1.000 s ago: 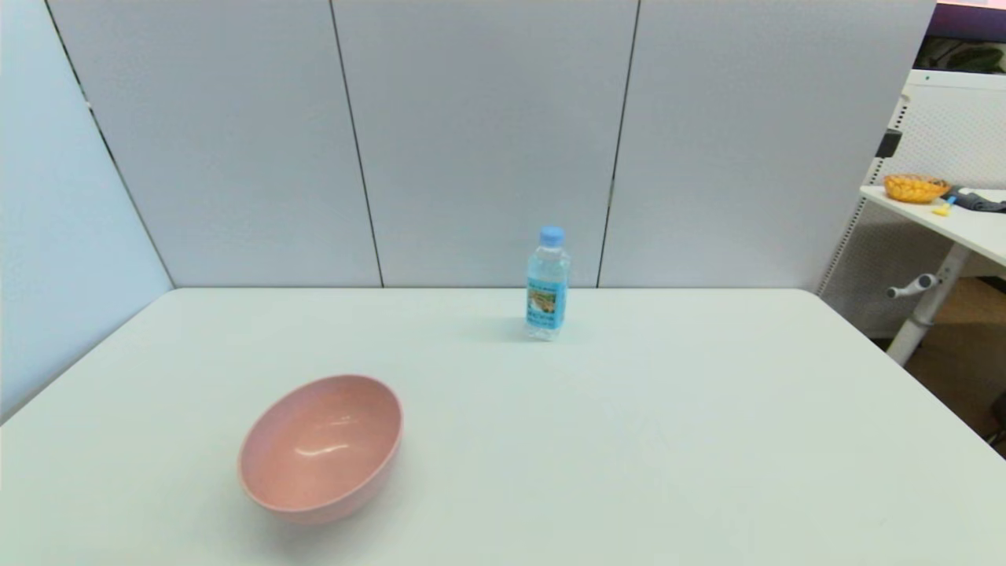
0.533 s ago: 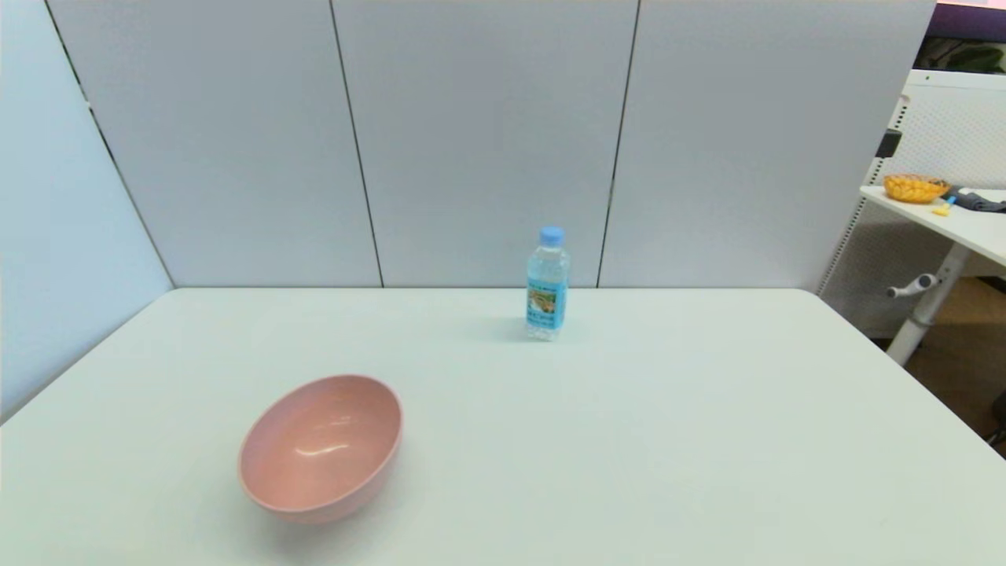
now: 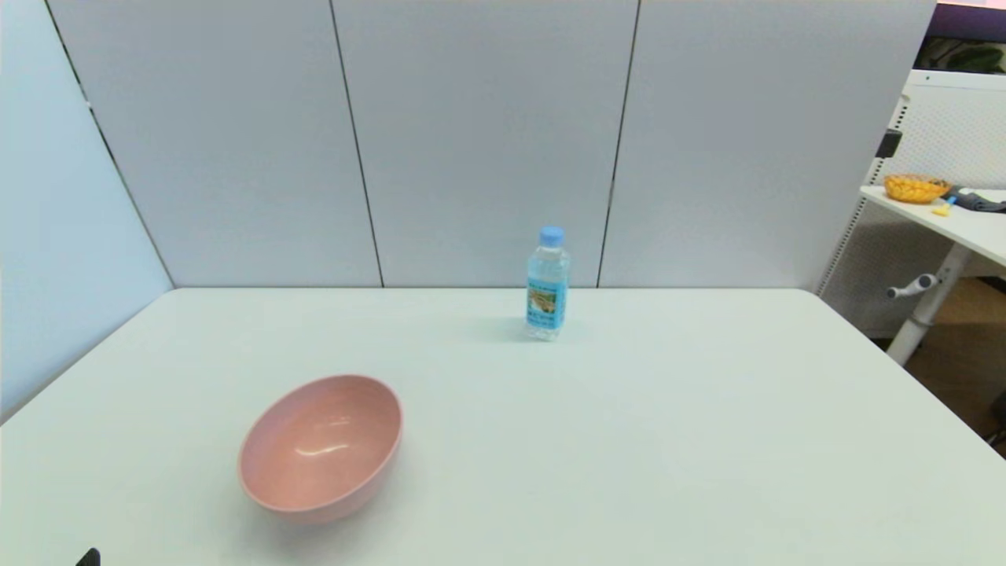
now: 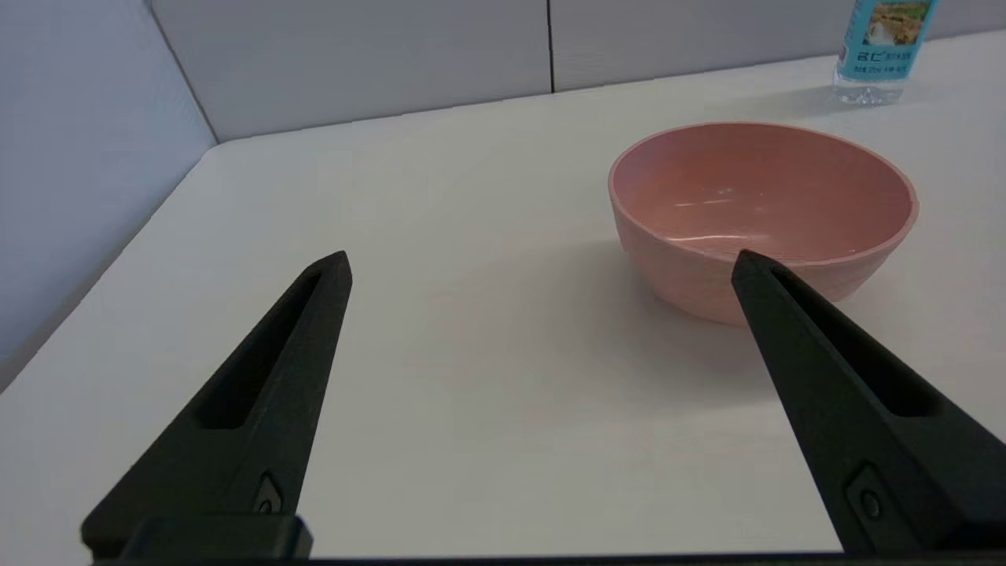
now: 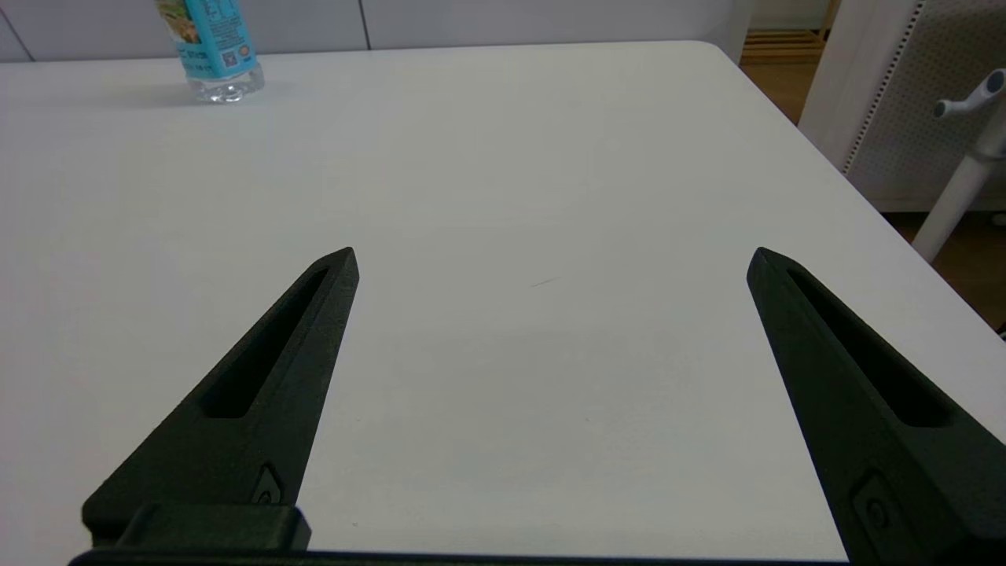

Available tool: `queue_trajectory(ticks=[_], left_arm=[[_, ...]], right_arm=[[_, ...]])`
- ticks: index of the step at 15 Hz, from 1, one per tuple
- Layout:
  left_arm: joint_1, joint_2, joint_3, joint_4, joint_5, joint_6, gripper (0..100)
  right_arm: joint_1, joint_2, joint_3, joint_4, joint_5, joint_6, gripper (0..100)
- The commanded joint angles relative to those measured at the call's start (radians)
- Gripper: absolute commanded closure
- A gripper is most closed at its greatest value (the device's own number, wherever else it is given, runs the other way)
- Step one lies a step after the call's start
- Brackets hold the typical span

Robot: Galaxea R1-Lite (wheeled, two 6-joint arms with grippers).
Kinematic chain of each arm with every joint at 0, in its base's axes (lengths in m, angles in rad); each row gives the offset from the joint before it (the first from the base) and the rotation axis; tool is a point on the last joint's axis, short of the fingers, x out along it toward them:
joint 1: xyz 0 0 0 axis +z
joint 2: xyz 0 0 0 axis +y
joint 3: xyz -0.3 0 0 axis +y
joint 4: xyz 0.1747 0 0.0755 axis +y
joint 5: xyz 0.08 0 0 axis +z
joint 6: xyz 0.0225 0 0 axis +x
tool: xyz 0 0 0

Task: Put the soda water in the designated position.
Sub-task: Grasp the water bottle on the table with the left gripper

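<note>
The soda water (image 3: 547, 284), a small clear bottle with a light-blue cap and blue label, stands upright near the table's far edge; its lower part shows in the left wrist view (image 4: 879, 49) and the right wrist view (image 5: 212, 49). My left gripper (image 4: 542, 263) hangs open over the near left of the table, with nothing between its fingers; one dark tip (image 3: 88, 557) of it peeks in at the head view's bottom edge. My right gripper (image 5: 552, 259) is open over the near right of the table, far from the bottle. No mark shows the designated position on the white tabletop.
A pink bowl (image 3: 321, 445) stands empty at the near left, also seen just beyond the left fingers (image 4: 761, 206). Grey partition panels (image 3: 487, 141) close the table's back and left. A second table (image 3: 955, 220) with an orange dish stands off to the right.
A dark tip of the left gripper has come into the head view at the bottom left corner. The bottle and bowl have not moved.
</note>
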Motion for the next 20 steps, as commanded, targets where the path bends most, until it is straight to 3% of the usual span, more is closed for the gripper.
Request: queue_trajectory(ticks=[1, 7, 10, 20], left_arm=[[-0.001, 0.317, -0.079, -0.137, -0.076, 0.061, 0], [-0.006, 0.702, -0.245, -0.284, -0.159, 0.123, 0], [-0.035, 0.966, -0.343, -0.425, -0.208, 0.158, 0], [-0.352, 1.453, -0.768, -0.411, -0.206, 0.153, 0]], right_arm=[[0.000, 0.002, 0.000, 0.000, 0.000, 0.000, 0], [0.000, 0.002, 0.000, 0.000, 0.001, 0.000, 0], [0.000, 0.000, 0.000, 0.000, 0.000, 0.000, 0], [0.001, 0.002, 0.000, 0.000, 0.000, 0.000, 0]])
